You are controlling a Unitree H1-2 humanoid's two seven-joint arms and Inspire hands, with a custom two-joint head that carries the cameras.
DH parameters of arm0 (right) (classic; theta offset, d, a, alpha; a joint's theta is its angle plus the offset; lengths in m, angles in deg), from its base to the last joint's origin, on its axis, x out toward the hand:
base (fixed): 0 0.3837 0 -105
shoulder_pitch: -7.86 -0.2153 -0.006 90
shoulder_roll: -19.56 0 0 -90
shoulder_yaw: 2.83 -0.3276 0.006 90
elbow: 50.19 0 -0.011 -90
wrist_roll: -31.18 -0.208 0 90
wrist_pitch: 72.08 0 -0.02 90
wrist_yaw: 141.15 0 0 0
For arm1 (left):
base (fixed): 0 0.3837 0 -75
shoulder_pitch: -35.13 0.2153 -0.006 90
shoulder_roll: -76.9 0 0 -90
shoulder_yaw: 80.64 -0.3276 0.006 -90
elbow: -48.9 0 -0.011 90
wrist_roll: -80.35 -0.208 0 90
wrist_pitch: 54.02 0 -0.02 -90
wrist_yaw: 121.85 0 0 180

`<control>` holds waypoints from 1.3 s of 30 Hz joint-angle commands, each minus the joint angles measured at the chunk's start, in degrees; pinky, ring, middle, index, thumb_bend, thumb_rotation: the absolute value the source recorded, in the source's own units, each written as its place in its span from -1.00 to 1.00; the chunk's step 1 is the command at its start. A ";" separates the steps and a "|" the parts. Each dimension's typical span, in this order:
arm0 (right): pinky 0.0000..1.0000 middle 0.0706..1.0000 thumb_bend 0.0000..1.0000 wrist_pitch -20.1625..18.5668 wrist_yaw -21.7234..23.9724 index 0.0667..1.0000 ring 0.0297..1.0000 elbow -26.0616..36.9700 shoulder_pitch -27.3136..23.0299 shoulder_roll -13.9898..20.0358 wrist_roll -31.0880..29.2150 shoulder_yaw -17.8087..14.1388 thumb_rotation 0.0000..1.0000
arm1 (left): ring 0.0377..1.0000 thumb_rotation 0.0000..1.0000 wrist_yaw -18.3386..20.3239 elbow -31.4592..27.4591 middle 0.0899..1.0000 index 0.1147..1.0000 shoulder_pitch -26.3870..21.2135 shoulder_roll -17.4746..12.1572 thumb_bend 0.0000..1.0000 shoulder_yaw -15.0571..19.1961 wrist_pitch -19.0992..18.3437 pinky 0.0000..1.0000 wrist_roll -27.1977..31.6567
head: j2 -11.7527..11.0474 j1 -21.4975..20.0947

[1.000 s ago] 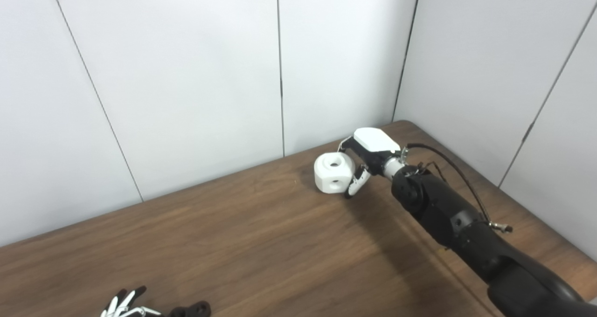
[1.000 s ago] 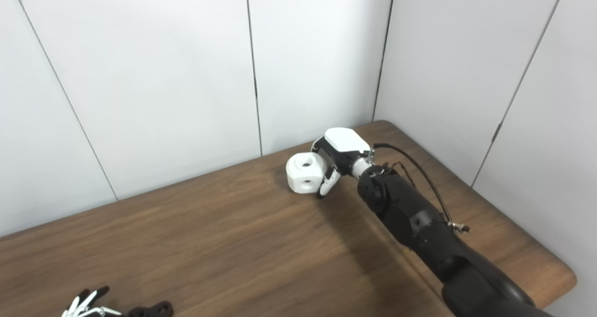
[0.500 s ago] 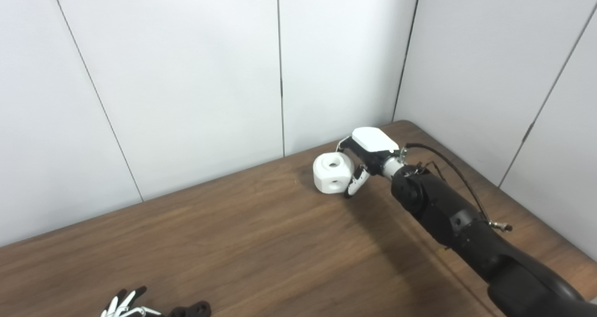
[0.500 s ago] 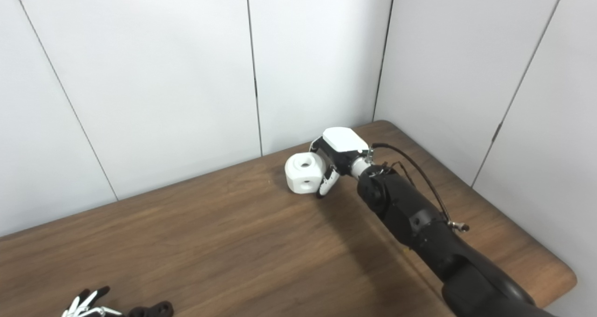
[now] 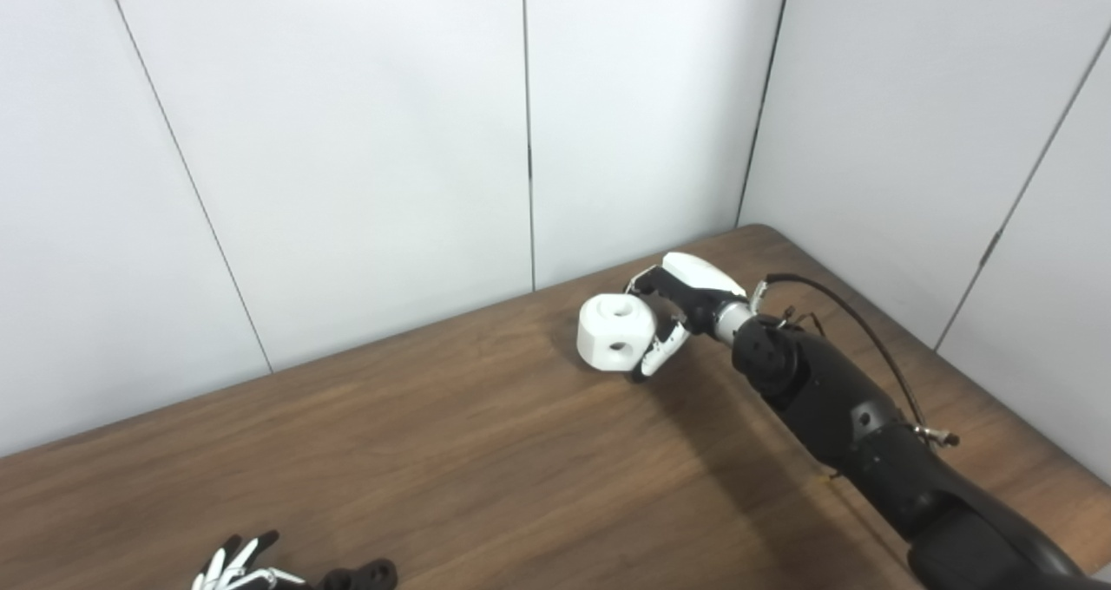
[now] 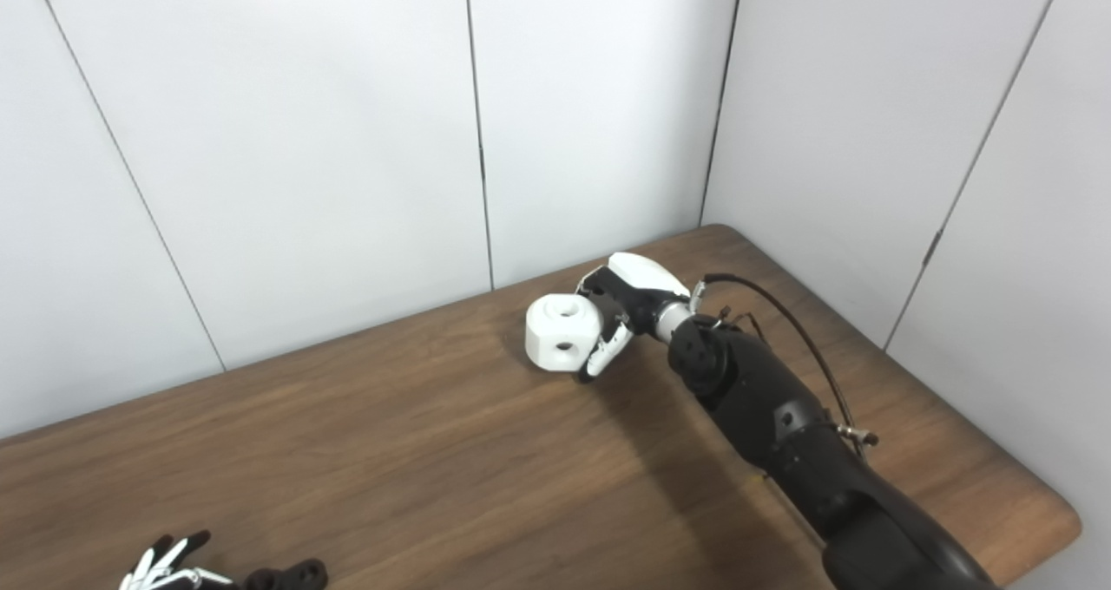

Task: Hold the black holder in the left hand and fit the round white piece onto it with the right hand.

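The round white piece (image 5: 614,333), blocky with holes on its top and side, is at the far side of the table near the back wall. My right hand (image 5: 680,304) is closed around its right side and appears to hold it just off the wood. The black holder (image 5: 360,575) shows partly at the bottom left edge. My left hand (image 5: 234,567) lies right beside it, only its fingertips in view; whether it grips the holder is hidden. The same scene shows in the right eye view: the white piece (image 6: 562,332), my right hand (image 6: 627,297), the holder (image 6: 288,575), my left hand (image 6: 165,565).
The brown wooden table (image 5: 486,460) ends against white wall panels at the back and right. Its rounded right corner (image 6: 1055,512) is close to my right arm. A black cable (image 5: 846,312) loops above my right forearm.
My right hand has closed further on the white piece and shifted it slightly left and toward me. The camera has shifted a little. The left hand has not moved.
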 commanded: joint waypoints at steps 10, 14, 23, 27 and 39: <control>0.60 0.50 0.01 -0.65 2.70 -0.11 0.61 8.61 0.47 1.92 -4.23 -2.97 -0.73 | 1.00 -0.92 1.36 0.08 0.78 -0.17 -0.12 -0.14 0.04 -0.19 -1.33 1.00 0.18 | 0.66 1.09; 0.70 0.51 0.01 -0.87 4.39 -0.11 0.68 11.69 1.44 1.73 -5.41 -3.27 -0.74 | 1.00 -0.92 1.46 -0.03 0.78 -0.17 -0.25 0.08 0.04 -0.39 -2.02 1.00 0.11 | 0.88 1.73; 0.74 0.46 0.01 0.45 6.85 -0.11 0.67 18.73 3.52 1.20 -7.75 -3.34 -0.72 | 1.00 -0.92 1.49 0.07 0.77 -0.17 -0.55 0.89 0.04 -1.23 -2.85 1.00 -1.03 | 2.10 5.19; 0.82 0.46 0.01 1.58 7.93 -0.12 0.66 21.15 4.07 1.13 -9.14 -3.24 -0.72 | 1.00 -0.92 1.47 -0.14 0.78 -0.17 -0.66 1.62 0.04 -1.95 -3.31 1.00 -1.90 | 4.44 9.43; 0.85 0.45 0.01 0.75 13.76 -0.11 0.66 29.77 3.10 2.33 -8.04 -1.79 -0.73 | 1.00 -0.91 2.45 1.85 0.83 -0.17 -3.82 5.24 0.04 -5.43 -8.89 1.00 -5.11 | 8.37 19.27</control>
